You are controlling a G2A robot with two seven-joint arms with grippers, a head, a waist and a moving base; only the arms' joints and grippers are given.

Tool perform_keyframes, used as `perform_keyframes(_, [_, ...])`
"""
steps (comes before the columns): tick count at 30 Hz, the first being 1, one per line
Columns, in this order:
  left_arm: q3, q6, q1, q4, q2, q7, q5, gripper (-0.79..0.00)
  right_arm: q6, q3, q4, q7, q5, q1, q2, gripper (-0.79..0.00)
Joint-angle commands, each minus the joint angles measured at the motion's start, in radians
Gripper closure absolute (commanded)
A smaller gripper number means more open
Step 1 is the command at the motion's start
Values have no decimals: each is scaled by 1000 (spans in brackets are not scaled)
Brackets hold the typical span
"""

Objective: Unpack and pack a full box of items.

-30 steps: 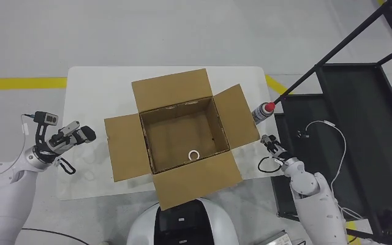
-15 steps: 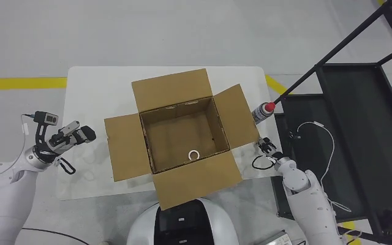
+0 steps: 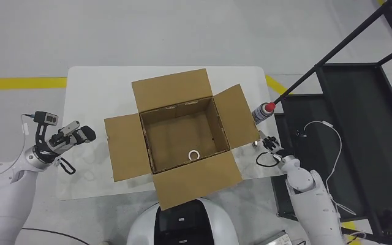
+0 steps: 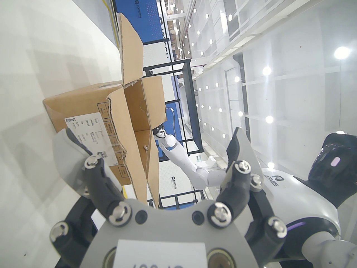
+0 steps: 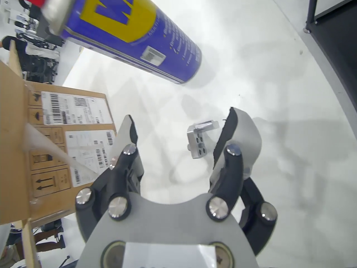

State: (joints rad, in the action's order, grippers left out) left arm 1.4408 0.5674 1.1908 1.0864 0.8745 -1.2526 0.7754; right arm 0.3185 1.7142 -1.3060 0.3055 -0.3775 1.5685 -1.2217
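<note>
Right gripper (image 5: 181,122) has edged back from the box (image 3: 184,138), fingers apart above a small metal bracket (image 5: 198,140) on the desk (image 3: 92,92) beside the box. Left gripper (image 3: 86,133) hovers left of the box, fingers apart. A white ring (image 3: 194,154) lies inside the box; a spray can (image 3: 263,112) stands right of it.

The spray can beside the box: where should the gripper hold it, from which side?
Grip the blue body of the spray can at mid-height, likely from the side away from the box: it stands upright, its round sides suit the open right gripper, and a flap crowds the other side.
</note>
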Motion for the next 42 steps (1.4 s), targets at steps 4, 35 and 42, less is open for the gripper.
perform_keyframes(4, [0, 0, 0, 0, 0, 0, 0, -785, 98, 81, -133, 48, 122, 87, 10, -785])
perform_keyframes(35, [0, 0, 0, 0, 0, 0, 0, -785, 90, 39, -693, 241, 144, 146, 33, -785])
perform_keyframes(42, [0, 0, 0, 0, 0, 0, 0, -785, 88, 36, -692, 242, 142, 147, 33, -785])
